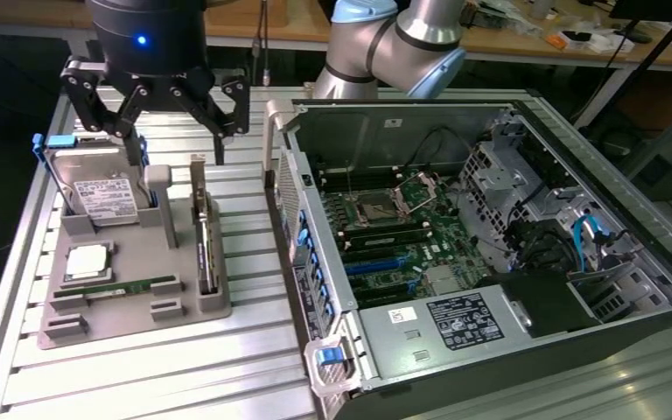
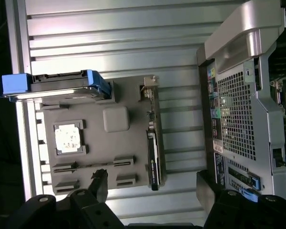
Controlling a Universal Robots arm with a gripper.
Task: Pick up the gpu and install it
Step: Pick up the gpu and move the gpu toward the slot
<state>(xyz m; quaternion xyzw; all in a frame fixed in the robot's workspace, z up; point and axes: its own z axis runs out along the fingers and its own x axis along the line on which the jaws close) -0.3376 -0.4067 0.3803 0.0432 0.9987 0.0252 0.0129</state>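
The gpu (image 1: 204, 234) is a thin dark card with a silver bracket, standing on edge in the slot of the grey holder (image 1: 137, 319) on the exterior view's right side. In the wrist view the gpu (image 2: 152, 145) shows as a narrow dark strip along the holder's (image 2: 128, 102) edge. My gripper (image 1: 179, 131) hangs above the gpu, at the holder's right side. It is open, with nothing between its fingers. In the wrist view the gripper (image 2: 152, 188) has its fingers spread to either side of the card's end, clear of it.
The holder also carries a hard drive (image 1: 102, 197) in a blue caddy, a CPU (image 1: 87, 261) and a memory stick (image 1: 126, 286). The open computer case (image 1: 511, 324) lies at the exterior view's right, its motherboard (image 1: 395, 227) exposed. Slatted aluminium table (image 1: 172, 376) beneath.
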